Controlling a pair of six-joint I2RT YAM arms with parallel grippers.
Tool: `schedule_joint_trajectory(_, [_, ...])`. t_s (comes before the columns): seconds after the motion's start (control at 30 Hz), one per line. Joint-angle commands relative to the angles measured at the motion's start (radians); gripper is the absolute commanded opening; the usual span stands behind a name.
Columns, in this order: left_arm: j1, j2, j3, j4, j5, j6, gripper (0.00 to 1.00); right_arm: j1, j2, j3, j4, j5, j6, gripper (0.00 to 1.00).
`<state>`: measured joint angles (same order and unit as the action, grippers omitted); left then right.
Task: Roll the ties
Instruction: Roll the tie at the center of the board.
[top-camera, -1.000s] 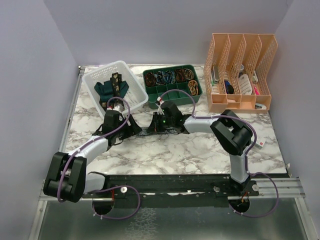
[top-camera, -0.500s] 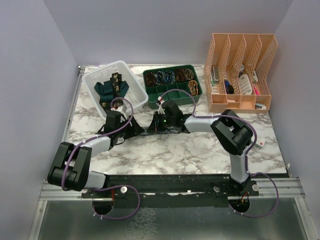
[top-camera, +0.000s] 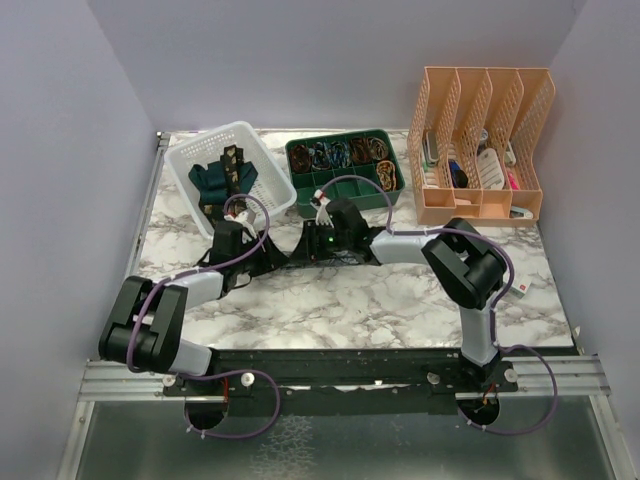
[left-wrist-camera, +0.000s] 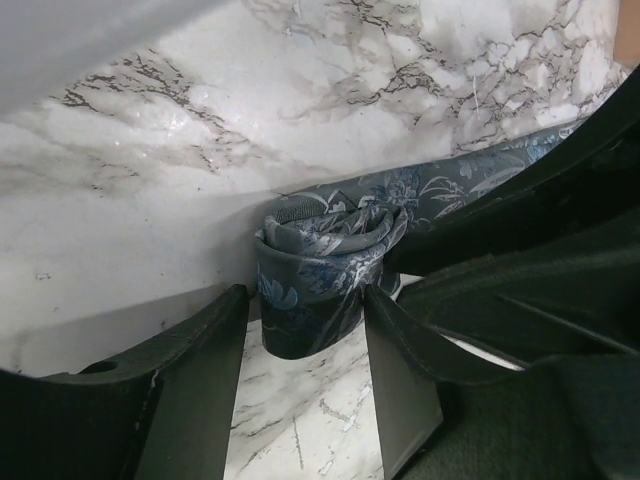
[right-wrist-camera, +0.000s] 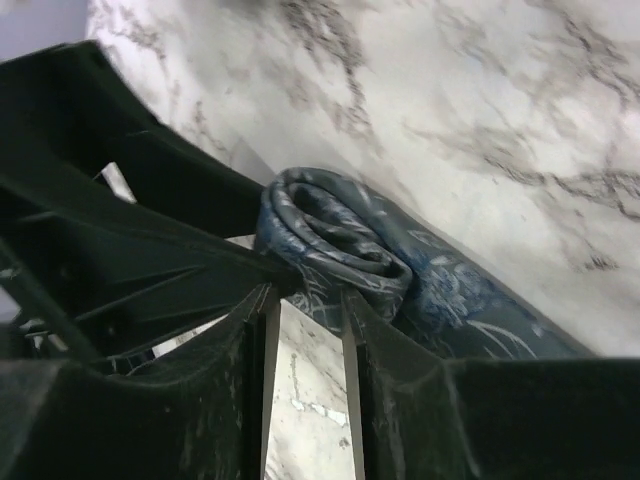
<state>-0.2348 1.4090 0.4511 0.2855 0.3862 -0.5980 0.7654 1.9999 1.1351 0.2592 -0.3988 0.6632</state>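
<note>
My left tool (left-wrist-camera: 308, 305) clamping half-rolled blue-grey patterned fabric tie (left-wrist-camera: 330, 235), sitting mid white marble counter (left-wrist-camera: 400, 60). Right tool (right-wrist-camera: 305, 300) nearly together at roll's edge, can't tell if pinching. I'm guessing: turning slowly, lining edges, tail flat.

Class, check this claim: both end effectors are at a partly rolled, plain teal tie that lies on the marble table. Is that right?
Not quite. The partly rolled tie is blue-grey with a floral pattern, not plain teal, as the left wrist view shows. The rest holds: the left end effector and right end effector are both at it on the marble table.
</note>
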Motion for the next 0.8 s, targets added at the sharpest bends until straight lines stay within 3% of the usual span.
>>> schedule_joint_trajectory(0.0, [0.006, 0.0, -0.005, 0.023, 0.003, -0.005, 0.52, -0.004, -0.048, -0.007, 0.132, -0.137, -0.113, 0.41])
schedule_joint_trajectory(0.1, [0.006, -0.051, -0.012, 0.01, -0.044, -0.028, 0.59, -0.004, -0.087, 0.002, 0.127, -0.123, -0.213, 0.48])
schedule_joint_trajectory(0.23, [0.008, -0.154, 0.025, -0.134, -0.163, -0.03, 0.68, -0.004, -0.127, -0.022, 0.13, -0.088, -0.4, 0.52])
schedule_joint_trajectory(0.33, [0.013, -0.241, 0.065, -0.296, -0.31, -0.056, 0.75, -0.004, -0.162, -0.108, 0.253, -0.092, -0.591, 0.54])
schedule_joint_trajectory(0.4, [0.019, -0.299, 0.089, -0.423, -0.438, -0.088, 0.79, -0.004, -0.169, -0.183, 0.393, -0.1, -0.724, 0.72])
schedule_joint_trajectory(0.47, [0.031, -0.334, 0.113, -0.524, -0.524, -0.108, 0.81, -0.003, -0.145, -0.211, 0.439, -0.146, -0.885, 0.82])
schedule_joint_trajectory(0.53, [0.046, -0.36, 0.13, -0.585, -0.56, -0.099, 0.82, -0.005, -0.11, -0.174, 0.371, -0.222, -1.034, 0.9])
schedule_joint_trajectory(0.77, [0.082, -0.413, 0.153, -0.637, -0.554, -0.058, 0.84, -0.002, 0.009, -0.023, 0.213, -0.328, -1.218, 0.91])
